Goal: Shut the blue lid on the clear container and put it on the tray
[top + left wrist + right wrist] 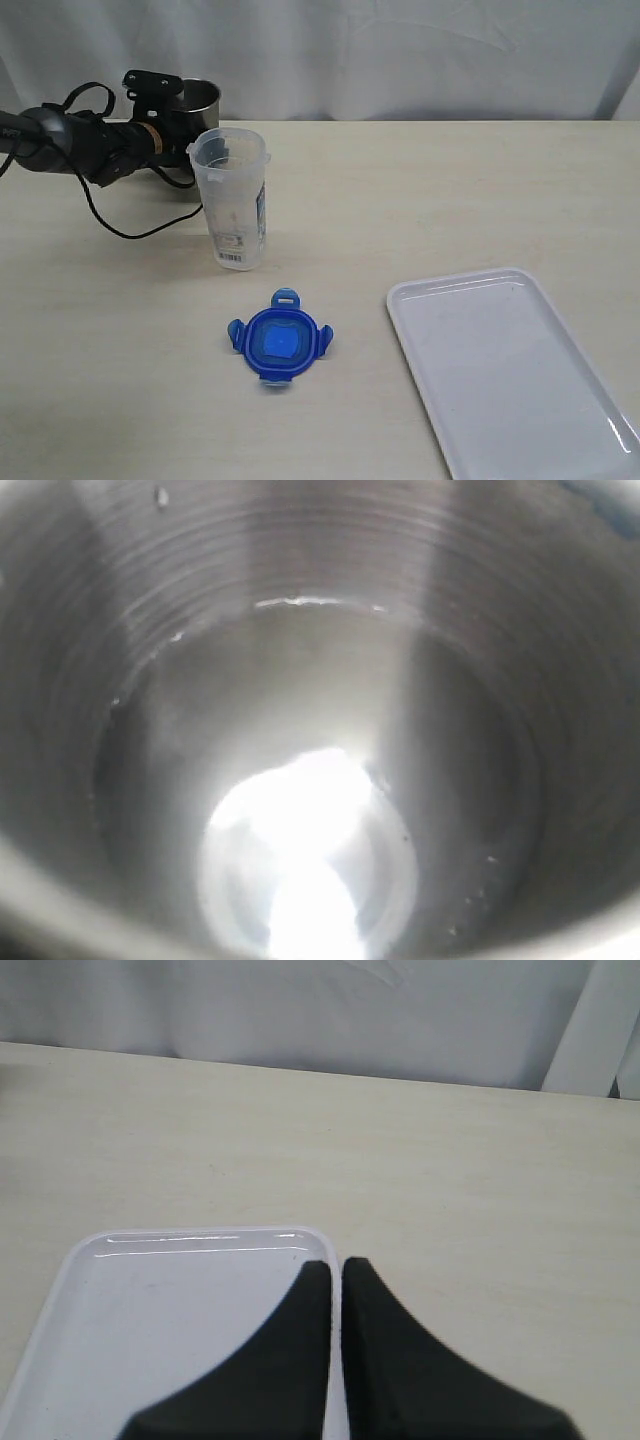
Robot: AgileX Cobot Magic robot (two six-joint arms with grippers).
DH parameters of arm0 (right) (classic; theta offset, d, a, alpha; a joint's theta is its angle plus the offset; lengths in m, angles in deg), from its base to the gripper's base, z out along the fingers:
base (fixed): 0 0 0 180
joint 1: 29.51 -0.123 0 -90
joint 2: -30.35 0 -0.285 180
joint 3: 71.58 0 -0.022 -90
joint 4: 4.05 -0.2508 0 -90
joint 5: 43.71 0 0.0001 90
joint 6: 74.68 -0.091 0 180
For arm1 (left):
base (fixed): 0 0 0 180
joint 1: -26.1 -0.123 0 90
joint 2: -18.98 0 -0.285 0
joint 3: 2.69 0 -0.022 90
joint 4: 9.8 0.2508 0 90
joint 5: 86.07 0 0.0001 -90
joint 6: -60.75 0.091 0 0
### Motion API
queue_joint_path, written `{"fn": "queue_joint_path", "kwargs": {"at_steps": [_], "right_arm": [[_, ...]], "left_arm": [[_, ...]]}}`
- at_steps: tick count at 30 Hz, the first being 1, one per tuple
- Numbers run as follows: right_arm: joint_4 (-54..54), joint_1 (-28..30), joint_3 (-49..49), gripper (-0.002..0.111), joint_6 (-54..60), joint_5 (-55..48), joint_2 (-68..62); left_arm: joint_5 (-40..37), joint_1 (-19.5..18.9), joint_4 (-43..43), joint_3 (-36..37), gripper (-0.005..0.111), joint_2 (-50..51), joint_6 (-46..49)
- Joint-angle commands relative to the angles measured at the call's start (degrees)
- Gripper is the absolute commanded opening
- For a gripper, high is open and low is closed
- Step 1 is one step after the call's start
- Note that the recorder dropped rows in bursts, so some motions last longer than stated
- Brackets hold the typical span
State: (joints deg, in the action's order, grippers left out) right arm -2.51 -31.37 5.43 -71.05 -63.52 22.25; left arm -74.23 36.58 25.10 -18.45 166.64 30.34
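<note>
tray [500, 360] partly outside the exterior view

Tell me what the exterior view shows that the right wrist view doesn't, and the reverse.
Exterior only: the container, upright and open; the lid flat on the table, nearer the camera; the steel cup behind the container; and the left arm, its end at that cup. Right wrist only: the right gripper, shut and holding nothing. Both: the tray, the table and the white backdrop.
</note>
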Motion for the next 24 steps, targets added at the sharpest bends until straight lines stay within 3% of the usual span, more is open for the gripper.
{"fn": "queue_joint_path", "kwargs": {"at_steps": [1, 8, 20, 24], "right_arm": [[0.2, 0.4, 0.2, 0.004, 0.0, 0.2, 0.3], [0.2, 0.4, 0.2, 0.004, 0.0, 0.2, 0.3], [0.2, 0.4, 0.2, 0.004, 0.0, 0.2, 0.3], [0.2, 0.4, 0.2, 0.004, 0.0, 0.2, 0.3]], "left_arm": [[-0.8, -0.1, 0.8, -0.3, 0.069, -0.4, -1.5], [5.6, -0.1, 0.8, -0.3, 0.069, -0.4, -5.6], [3.3, -0.8, 2.9, -0.3, 0.069, -0.4, -3.7], [3.5, -0.1, 2.9, -0.3, 0.079, -0.4, -3.7]]}}
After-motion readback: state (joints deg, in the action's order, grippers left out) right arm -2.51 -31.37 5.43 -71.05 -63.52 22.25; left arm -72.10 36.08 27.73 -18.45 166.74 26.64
